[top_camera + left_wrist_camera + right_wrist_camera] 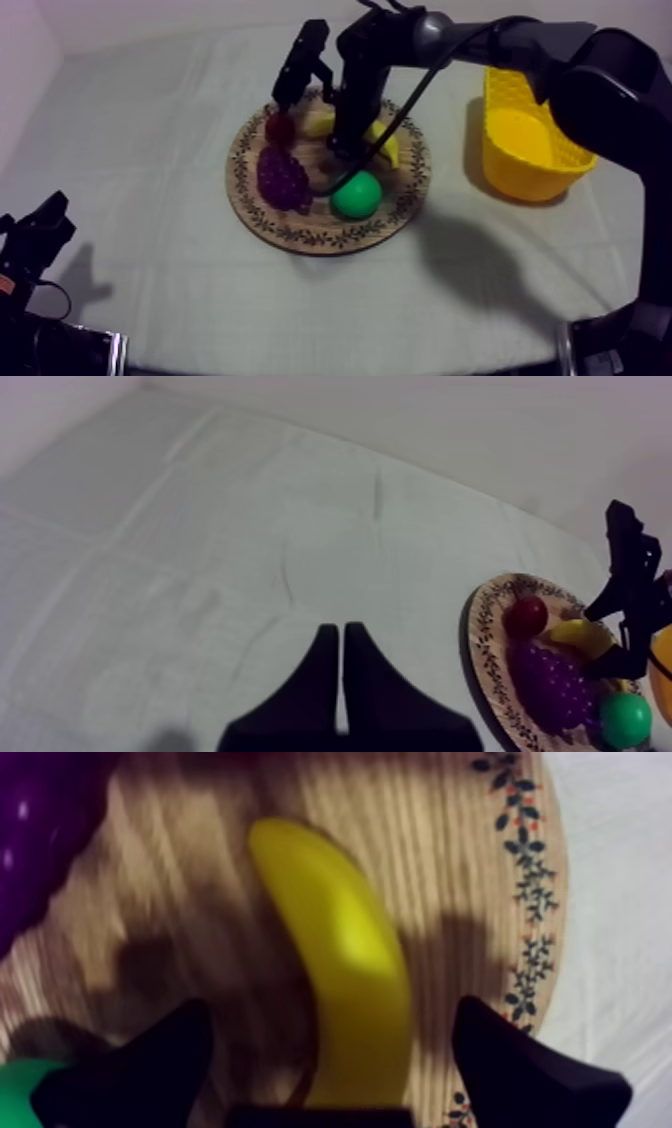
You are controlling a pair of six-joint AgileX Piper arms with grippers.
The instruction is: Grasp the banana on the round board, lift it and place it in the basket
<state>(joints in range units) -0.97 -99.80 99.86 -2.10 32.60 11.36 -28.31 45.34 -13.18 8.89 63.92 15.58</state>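
The yellow banana [350,962] lies on the round wooden board [200,872], between the two spread fingers of my right gripper [330,1007], which is open just above it. From above, the right arm comes in from the upper right and its gripper [346,152] points down onto the board [300,235], hiding the middle of the banana [388,147]. The yellow basket [525,135] stands on the cloth to the right of the board. My left gripper [40,232] rests low at the left, and its fingers [342,638] lie together as a narrow wedge.
On the board also lie a bunch of purple grapes [283,178], a small red fruit [279,127] and a green ball [356,195]. The grapes [40,832] sit close beside the banana. Bare cloth [150,130] stretches left of the board.
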